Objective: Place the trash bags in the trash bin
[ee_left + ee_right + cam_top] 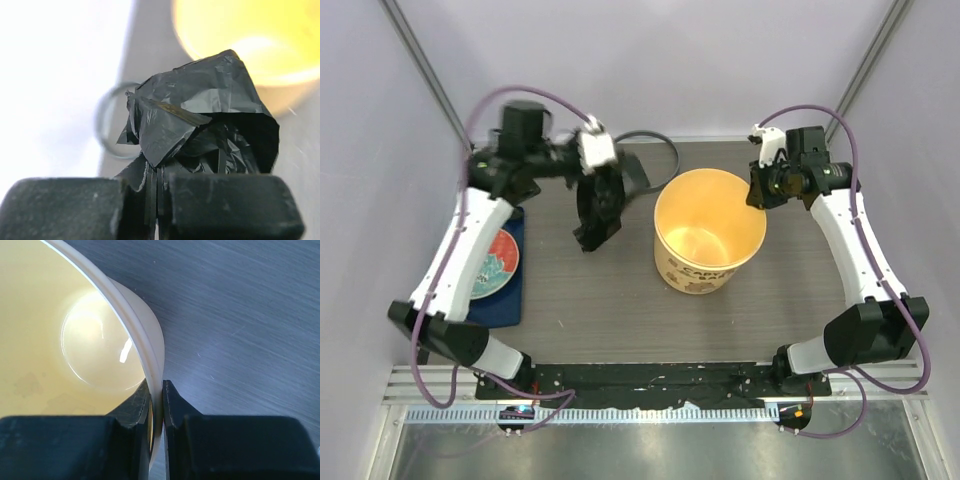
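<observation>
A crumpled black trash bag (595, 212) hangs above the table just left of the trash bin (700, 275), with my left gripper (592, 180) shut on its top. In the left wrist view the bag's (200, 115) gathered film is pinched in my left gripper (159, 210), and the bin (235, 25) shows yellow beyond it. The cream-yellow bin stands upright at mid-table with nothing inside. My right gripper (758, 192) is shut on the bin's right rim. In the right wrist view the rim (120, 310) runs between the pads of my right gripper (161, 405), one pad inside the wall and one outside.
A dark blue tray (510, 305) holding a round red and teal plate (492, 262) lies at the table's left edge under my left arm. A grey cable (650, 150) loops on the table behind the bag. Slanted frame posts rise at the back corners.
</observation>
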Controlling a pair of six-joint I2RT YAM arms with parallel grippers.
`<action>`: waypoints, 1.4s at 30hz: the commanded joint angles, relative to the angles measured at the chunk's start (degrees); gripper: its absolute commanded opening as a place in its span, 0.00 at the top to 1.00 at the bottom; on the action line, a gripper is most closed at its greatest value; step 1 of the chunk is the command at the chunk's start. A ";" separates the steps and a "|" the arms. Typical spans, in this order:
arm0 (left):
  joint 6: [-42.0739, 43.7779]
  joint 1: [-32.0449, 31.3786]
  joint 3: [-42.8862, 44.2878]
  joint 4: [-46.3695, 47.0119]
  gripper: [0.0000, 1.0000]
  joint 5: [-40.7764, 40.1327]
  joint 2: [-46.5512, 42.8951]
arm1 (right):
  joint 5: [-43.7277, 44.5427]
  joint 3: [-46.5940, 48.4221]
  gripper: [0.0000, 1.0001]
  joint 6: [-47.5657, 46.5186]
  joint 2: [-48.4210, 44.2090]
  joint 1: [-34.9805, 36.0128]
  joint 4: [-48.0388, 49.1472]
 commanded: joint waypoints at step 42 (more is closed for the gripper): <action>-72.03 -15.76 51.11 66.38 1.00 -4.20 15.04 | 12.17 7.52 0.99 18.75 5.94 17.11 8.54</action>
